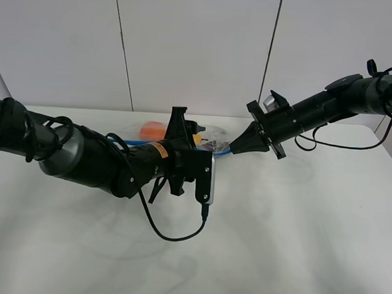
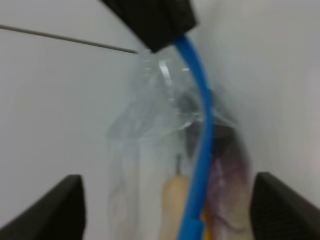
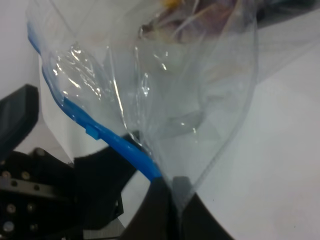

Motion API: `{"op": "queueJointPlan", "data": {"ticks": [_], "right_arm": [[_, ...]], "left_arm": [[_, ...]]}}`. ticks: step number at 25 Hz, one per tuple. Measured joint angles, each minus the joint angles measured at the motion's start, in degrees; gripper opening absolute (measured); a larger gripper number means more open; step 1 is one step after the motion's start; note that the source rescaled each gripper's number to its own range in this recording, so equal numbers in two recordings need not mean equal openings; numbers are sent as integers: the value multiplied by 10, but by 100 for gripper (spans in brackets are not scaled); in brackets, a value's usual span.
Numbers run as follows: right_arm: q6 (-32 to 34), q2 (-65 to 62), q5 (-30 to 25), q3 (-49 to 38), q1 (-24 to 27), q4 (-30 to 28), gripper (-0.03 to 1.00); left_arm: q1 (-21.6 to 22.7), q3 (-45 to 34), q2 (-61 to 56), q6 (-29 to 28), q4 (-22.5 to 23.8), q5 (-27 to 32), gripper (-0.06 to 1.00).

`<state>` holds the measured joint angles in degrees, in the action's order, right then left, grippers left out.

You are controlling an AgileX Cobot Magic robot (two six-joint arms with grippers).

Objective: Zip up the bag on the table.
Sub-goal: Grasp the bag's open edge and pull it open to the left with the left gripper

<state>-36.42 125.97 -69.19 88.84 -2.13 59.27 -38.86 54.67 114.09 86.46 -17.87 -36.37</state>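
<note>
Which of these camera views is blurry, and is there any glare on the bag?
Left wrist view: soft all over, the bag and its blue strip smeared. Right wrist view: sharper, with small white glints on the plastic. Exterior high view: even light, only faint shadows on the table.

The counter (image 1: pixel 296 246) is a broad, plain white matte top with a rounded far corner, running back to a pale panelled wall (image 1: pixel 189 46). Toward its back middle hangs the bag (image 1: pixel 213 133), held up by the gripper, clear crinkly plastic with a blue seal strip (image 1: pixel 131 142) along its near edge and an orange (image 1: pixel 152 127) showing through. A black cable (image 1: pixel 170 237) loops low over the surface in front; whether it touches is unclear.
</note>
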Motion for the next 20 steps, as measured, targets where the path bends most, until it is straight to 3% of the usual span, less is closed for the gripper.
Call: {"op": "queueJointPlan", "data": {"ticks": [11, 20], "right_arm": [[4, 0, 0, 0, 0, -2, 0], [6, 0, 0, 0, 0, -2, 0]], "left_arm": [[8, 0, 17, -3, 11, -30, 31], [7, 0, 17, -10, 11, -33, 27]]}}
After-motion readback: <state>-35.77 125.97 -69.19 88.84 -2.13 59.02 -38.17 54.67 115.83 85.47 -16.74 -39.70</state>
